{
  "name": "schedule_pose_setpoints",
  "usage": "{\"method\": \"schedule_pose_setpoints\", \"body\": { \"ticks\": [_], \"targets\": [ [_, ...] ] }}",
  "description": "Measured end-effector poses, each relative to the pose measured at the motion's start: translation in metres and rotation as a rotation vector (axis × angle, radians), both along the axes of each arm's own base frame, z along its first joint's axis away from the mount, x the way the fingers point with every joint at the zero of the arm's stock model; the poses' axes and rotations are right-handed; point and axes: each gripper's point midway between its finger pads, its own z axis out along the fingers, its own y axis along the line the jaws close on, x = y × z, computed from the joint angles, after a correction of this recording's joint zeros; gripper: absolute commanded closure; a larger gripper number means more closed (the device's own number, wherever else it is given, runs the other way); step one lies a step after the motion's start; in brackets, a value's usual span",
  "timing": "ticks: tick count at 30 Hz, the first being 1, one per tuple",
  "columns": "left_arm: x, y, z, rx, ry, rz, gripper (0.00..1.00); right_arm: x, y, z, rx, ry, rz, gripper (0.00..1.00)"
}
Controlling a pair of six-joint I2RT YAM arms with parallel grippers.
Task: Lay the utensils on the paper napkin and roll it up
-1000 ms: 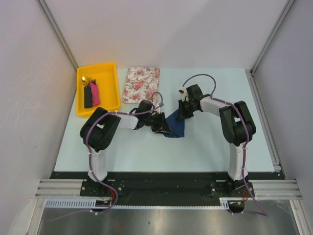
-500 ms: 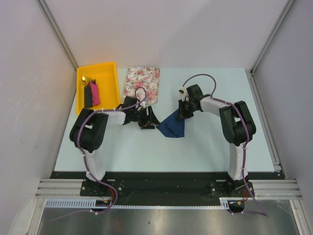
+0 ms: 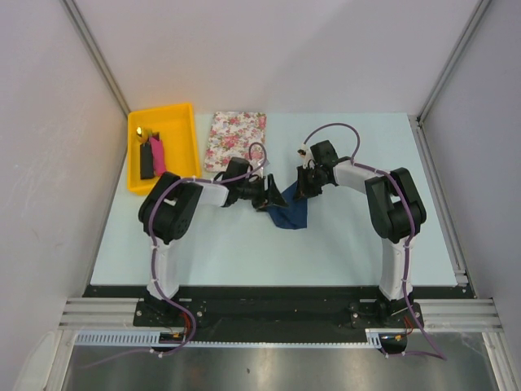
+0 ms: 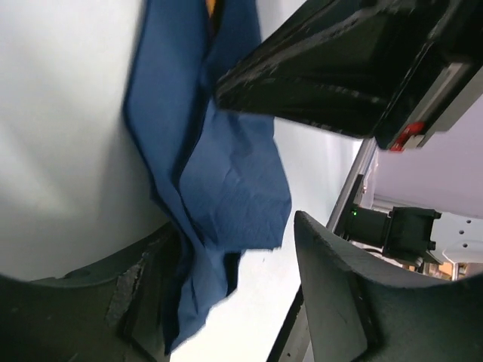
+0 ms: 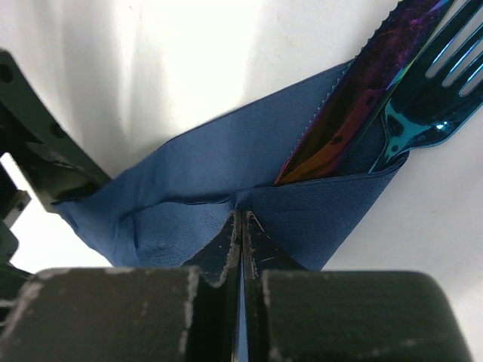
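Out wide on the left gripper's (image 3: 274,195) far-left side sits the yellow tray (image 3: 186,140), a black block (image 3: 146,162) and a pink block (image 3: 158,156) lying side by side in it, well away from the action. Closer in, just beyond that gripper and a touch to its left, there's the floral mat (image 3: 236,140), flat on the pale table (image 3: 342,244). Now the left gripper itself: it points across at the other arm, and its wrist camera shows the fingers (image 4: 339,302) standing apart, with daylight between the napkin (image 3: 291,215) and one finger. A creased fold of blue paper hangs down into the gap and brushes the other finger, but nothing is clamped there. The napkin is bunched up between the two grippers, folded over on itself rather than spread flat, lying on the table right at both sets of fingertips. On to the right gripper (image 3: 306,191): jaws pressed tight together, and there's a pinch of napkin edge caught right between the tips, seen clearly from its wrist camera. Just ahead of those tips and off to the right, the knife (image 5: 355,98) and the fork (image 5: 423,90) lie side by side, their handles tucked under the folded blue flap. The serrated blade and the tines poke out past the napkin's edge onto bare table.
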Motion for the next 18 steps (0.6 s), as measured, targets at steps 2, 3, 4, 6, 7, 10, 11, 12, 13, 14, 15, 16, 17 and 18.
{"method": "schedule_pose_setpoints", "body": {
  "ticks": [2, 3, 4, 6, 7, 10, 11, 12, 13, 14, 15, 16, 17, 18],
  "targets": [
    [0.005, -0.008, 0.001, -0.010, -0.017, -0.008, 0.38, 0.000, 0.000, 0.000, 0.000, 0.000, 0.000, 1.00],
    [0.008, -0.010, 0.001, -0.012, -0.020, -0.009, 0.39, 0.000, 0.000, 0.000, 0.000, 0.000, 0.000, 1.00],
    [0.010, -0.012, 0.000, -0.014, -0.021, -0.009, 0.41, 0.000, 0.000, 0.000, 0.000, 0.000, 0.000, 1.00],
    [0.012, -0.012, -0.001, -0.012, -0.021, -0.006, 0.44, 0.000, 0.000, 0.000, 0.000, 0.000, 0.000, 1.00],
    [0.012, -0.012, -0.001, -0.008, -0.015, -0.002, 0.46, 0.000, 0.000, 0.000, 0.000, 0.000, 0.000, 1.00],
    [0.011, -0.006, -0.005, 0.001, -0.002, 0.012, 0.53, 0.000, 0.000, 0.000, 0.000, 0.000, 0.000, 1.00],
    [0.009, -0.001, -0.006, 0.007, 0.008, 0.021, 0.55, 0.000, 0.000, 0.000, 0.001, 0.000, 0.000, 1.00],
    [0.006, 0.003, -0.006, 0.015, 0.020, 0.030, 0.56, 0.000, 0.000, 0.000, 0.002, 0.000, 0.000, 1.00],
    [0.002, 0.009, -0.007, 0.028, 0.035, 0.041, 0.59, 0.000, 0.000, 0.000, 0.003, 0.000, 0.000, 1.00],
    [-0.002, 0.013, -0.008, 0.038, 0.047, 0.048, 0.61, 0.000, 0.000, 0.000, 0.003, 0.000, 0.000, 1.00],
    [-0.005, 0.017, -0.008, 0.048, 0.057, 0.057, 0.62, 0.000, 0.000, 0.000, 0.004, 0.000, 0.001, 1.00],
    [-0.007, 0.020, -0.009, 0.058, 0.067, 0.065, 0.68, 0.000, 0.000, 0.000, 0.004, 0.000, 0.001, 1.00],
    [-0.009, 0.022, -0.008, 0.064, 0.071, 0.070, 0.71, 0.000, 0.000, 0.001, 0.005, 0.000, 0.001, 1.00],
    [-0.010, 0.024, -0.007, 0.071, 0.075, 0.075, 0.73, 0.000, 0.000, 0.000, 0.005, 0.000, 0.001, 1.00]
  ]
}}
